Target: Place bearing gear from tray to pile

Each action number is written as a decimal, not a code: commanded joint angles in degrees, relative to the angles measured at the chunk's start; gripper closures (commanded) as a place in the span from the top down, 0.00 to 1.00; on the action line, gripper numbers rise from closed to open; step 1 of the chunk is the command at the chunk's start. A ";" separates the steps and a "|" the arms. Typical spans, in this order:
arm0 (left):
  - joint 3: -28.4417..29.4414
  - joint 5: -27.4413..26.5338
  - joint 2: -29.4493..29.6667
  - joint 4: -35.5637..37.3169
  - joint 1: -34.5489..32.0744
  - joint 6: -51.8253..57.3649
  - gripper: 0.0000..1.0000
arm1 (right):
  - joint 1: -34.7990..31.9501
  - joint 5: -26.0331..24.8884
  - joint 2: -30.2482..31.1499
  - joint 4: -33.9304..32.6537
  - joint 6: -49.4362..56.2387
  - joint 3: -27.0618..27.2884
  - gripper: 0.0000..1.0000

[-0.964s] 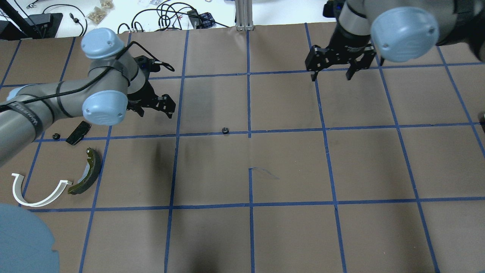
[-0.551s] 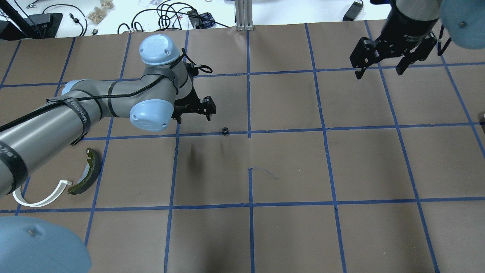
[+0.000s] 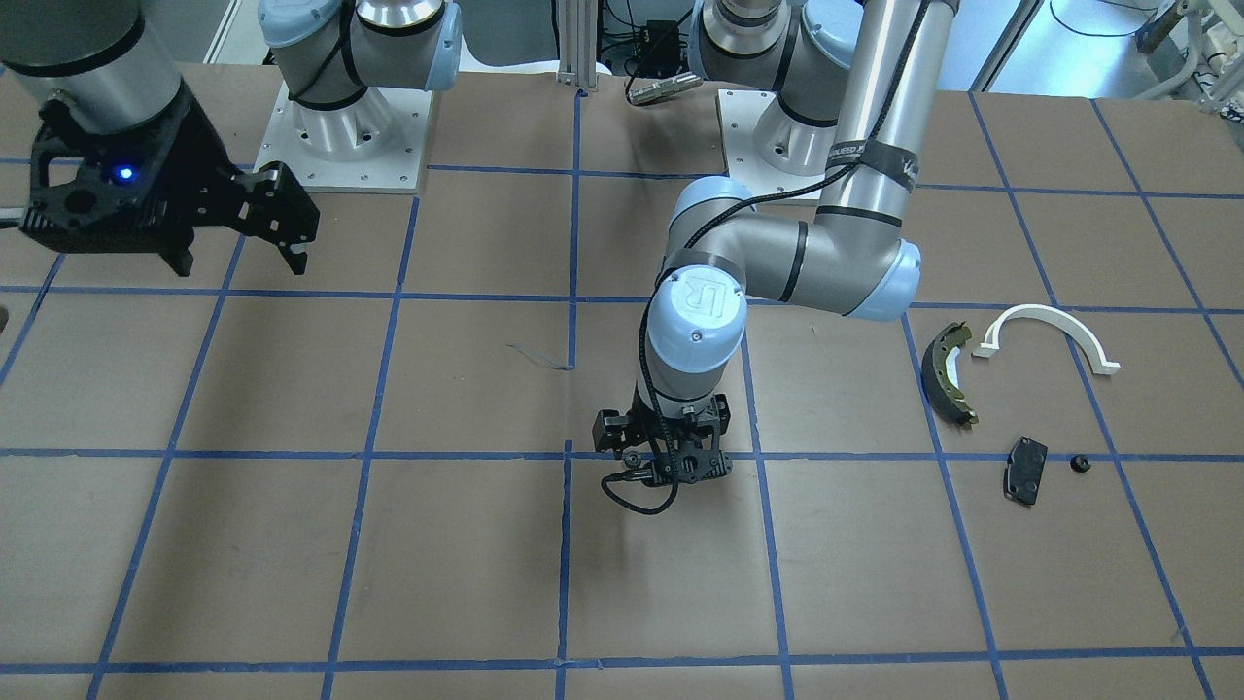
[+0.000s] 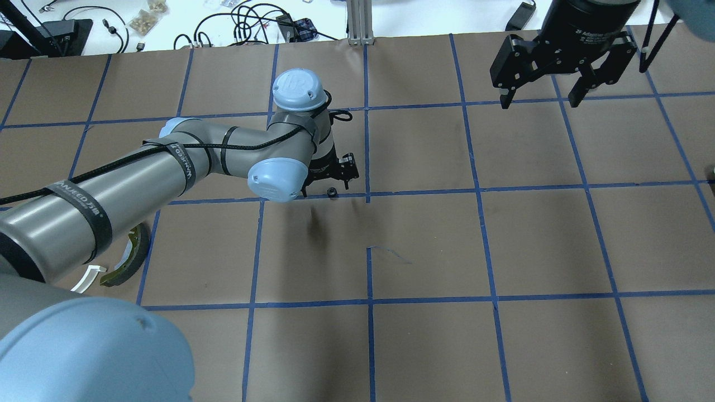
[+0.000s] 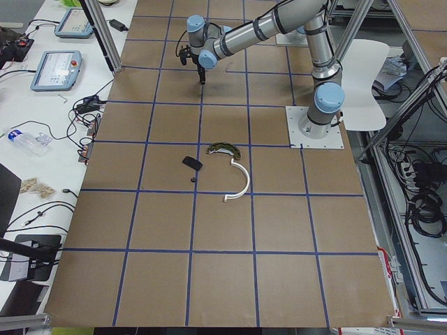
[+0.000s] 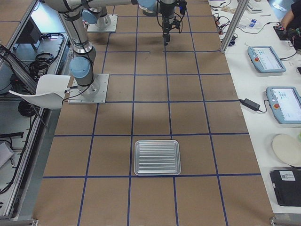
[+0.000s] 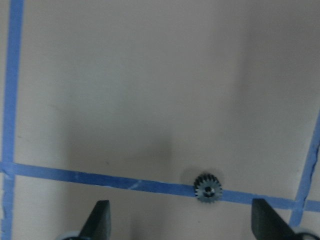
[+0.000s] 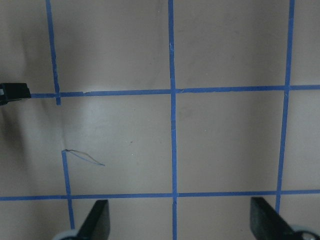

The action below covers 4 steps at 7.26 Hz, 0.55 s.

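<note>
The bearing gear [image 4: 332, 192] is small, black and toothed, and lies on a blue tape line near the table's middle. In the left wrist view the gear [image 7: 207, 187] sits between the two fingertips, a little right of centre. My left gripper [image 4: 330, 180] is open and hovers right over it, empty. The pile lies at the table's left: an olive-and-black brake shoe [image 3: 950, 374], a white arch [image 3: 1050, 326], a flat black pad [image 3: 1024, 470] and a second small gear [image 3: 1078, 464]. My right gripper [image 4: 540, 101] is open and empty, high over the far right.
A ribbed metal tray [image 6: 157, 157] lies at the table's right end with nothing visible in it. My left arm [image 4: 167, 162] stretches across the left half and hides much of the pile in the overhead view. Cables and boxes lie beyond the far edge.
My left arm has swung right, from beside the pile to over the gear on the tape line. My right gripper has moved right and away toward the far edge. The gear has not moved.
</note>
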State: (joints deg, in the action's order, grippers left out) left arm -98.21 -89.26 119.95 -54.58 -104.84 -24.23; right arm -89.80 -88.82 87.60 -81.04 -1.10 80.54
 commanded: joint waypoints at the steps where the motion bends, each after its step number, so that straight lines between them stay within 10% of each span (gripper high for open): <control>1: 0.38 -0.04 1.42 0.00 -0.37 0.06 0.79 | -0.90 0.49 2.04 3.24 -0.92 -1.18 1.00; 2: 1.43 -0.04 2.12 0.00 -0.37 -0.11 0.55 | -1.51 0.23 2.57 3.17 -0.13 -1.00 1.00; 4: 2.23 -0.04 3.00 0.00 -0.37 -0.02 0.37 | -1.61 -0.21 1.96 2.03 2.77 0.84 1.00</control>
State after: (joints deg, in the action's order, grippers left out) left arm -96.42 -89.30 122.39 -54.58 -105.20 -24.28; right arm -91.24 -88.95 89.63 -78.41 0.65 80.46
